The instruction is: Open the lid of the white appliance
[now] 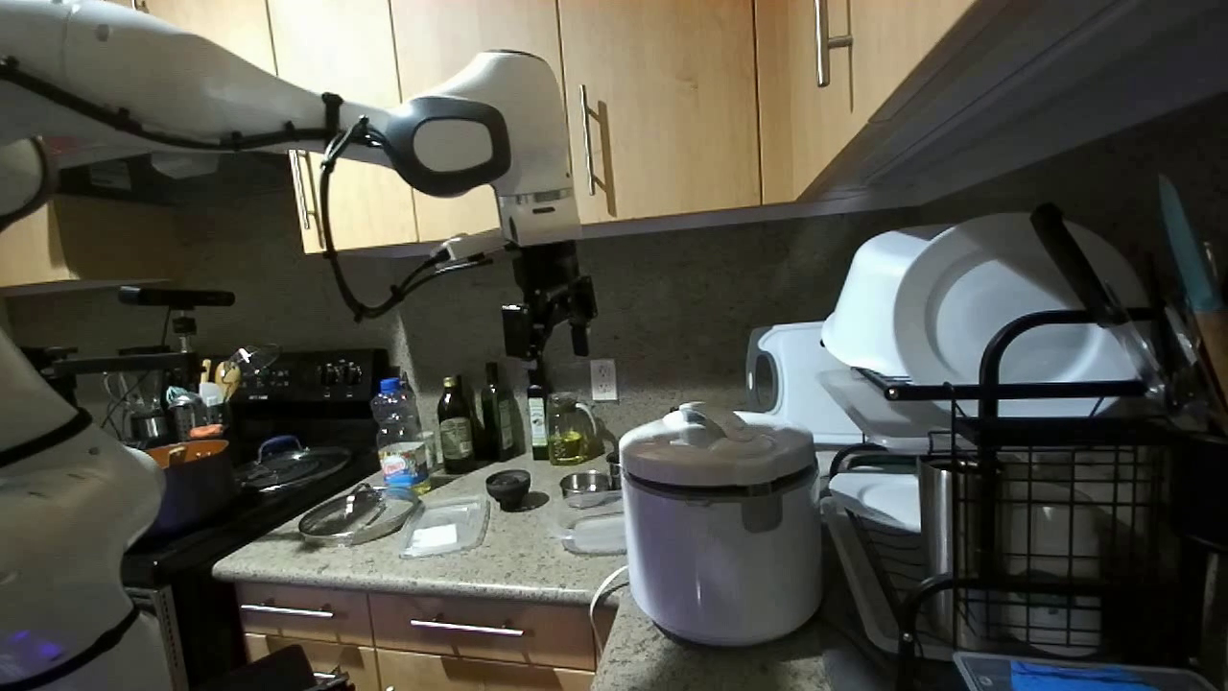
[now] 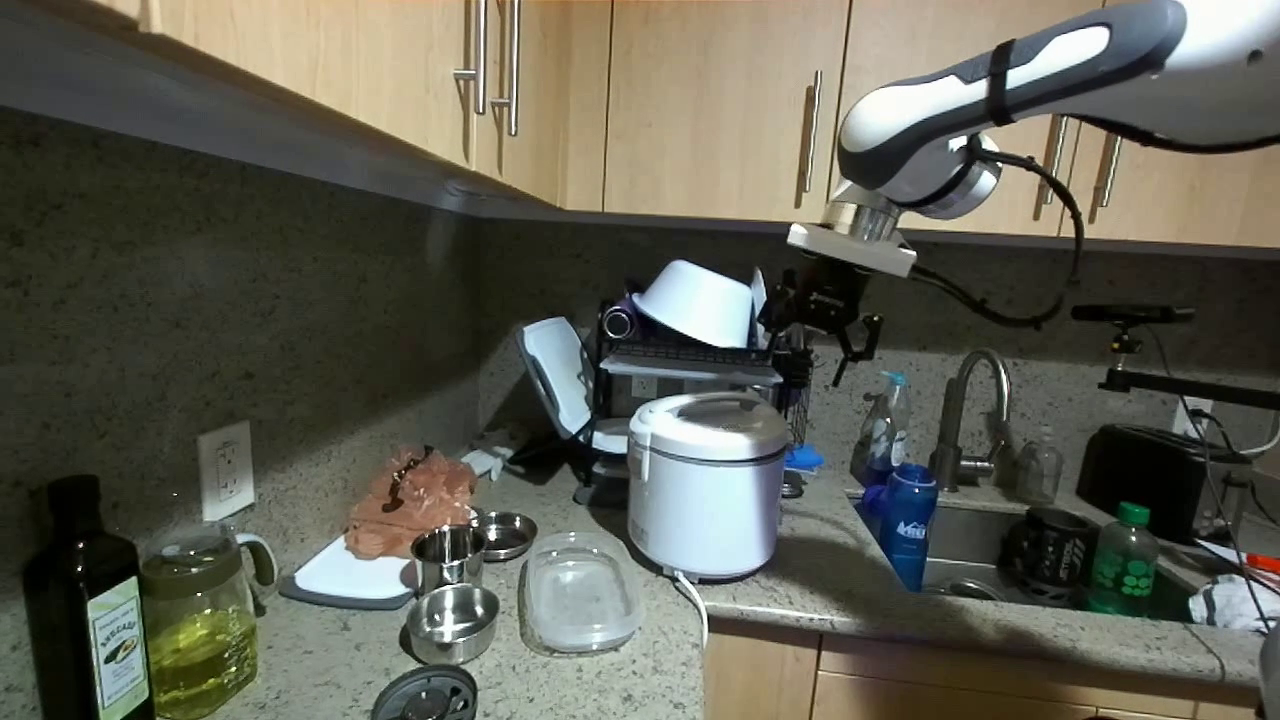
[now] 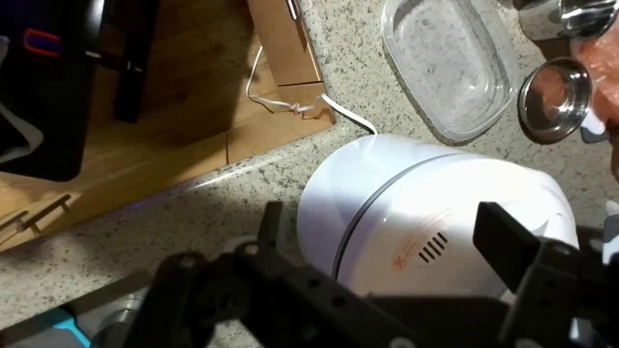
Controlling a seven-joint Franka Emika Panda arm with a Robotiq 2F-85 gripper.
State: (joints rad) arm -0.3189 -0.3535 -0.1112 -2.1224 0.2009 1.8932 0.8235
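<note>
A robot gripper (image 1: 549, 336) hangs with its fingers (image 3: 503, 244) spread wide, higher than the white appliance (image 2: 705, 515) on a speckled kitchen counter (image 2: 820, 545) and apart from it, the lid (image 2: 700, 430) down. The wrist view alone shows red print (image 3: 420, 237) on the lid and a knot (image 3: 296, 107) in the white cord (image 3: 350, 114) past the counter's edge. A stove (image 1: 307, 384) and a blue-capped bottle (image 1: 398, 432) appear only in an exterior view; a curved faucet (image 2: 950, 425) and a green-capped bottle (image 2: 1122, 570) are likewise caught just once, in an exterior view. In both exterior views, a loaded dish rack (image 1: 1027, 390) stands near the appliance
</note>
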